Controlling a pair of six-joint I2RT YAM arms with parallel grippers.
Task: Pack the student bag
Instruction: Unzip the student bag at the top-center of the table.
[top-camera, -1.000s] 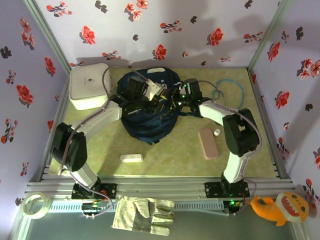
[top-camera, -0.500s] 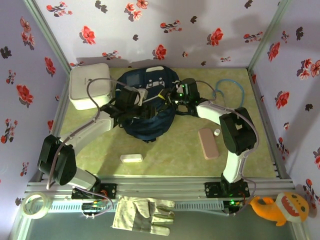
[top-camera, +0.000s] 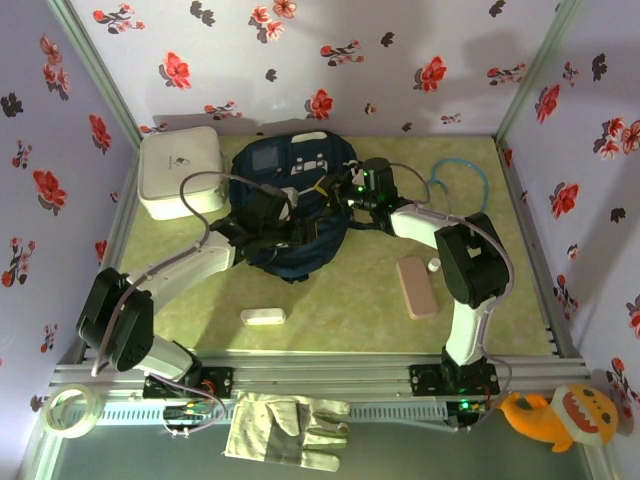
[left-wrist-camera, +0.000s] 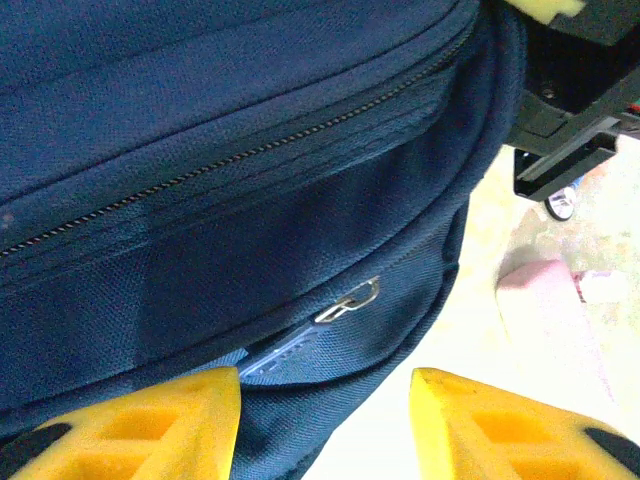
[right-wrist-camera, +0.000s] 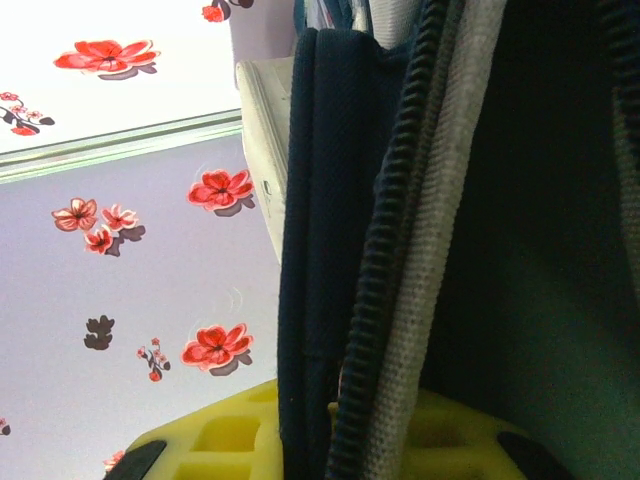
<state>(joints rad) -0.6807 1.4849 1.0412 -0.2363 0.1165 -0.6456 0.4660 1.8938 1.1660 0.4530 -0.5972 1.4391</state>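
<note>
**Student bag held at its rim, zip pull ahead of the free fingers**

Flowered walls enclose a pale green table (top-camera: 350, 300). The student bag (top-camera: 296, 258) lies flat at the middle of the far half, its long axis running from the far edge toward the near edge, with the patched front facing up. A white box (top-camera: 180, 172) sits in the far-left corner, just beside the bag. A pink case (top-camera: 415, 285) lies toward the right edge, well apart from it.

The right fingers (right-wrist-camera: 220, 440) are clenched on the bag's right flank. In the right wrist view, a zip-edged navy rim and a grey lining run down between the yellow pads.

The left fingers (left-wrist-camera: 150, 425) are released and spread at the bag's near-right flank, with nothing between them. A metal zip pull (left-wrist-camera: 350, 298) lies on the navy fabric just beyond the gap, roughly centred.

Judged from this, the left arm is the one placed for the pull. A short advance along the flank would bring the pull between its fingers, while the right arm steadies the rim.
</note>
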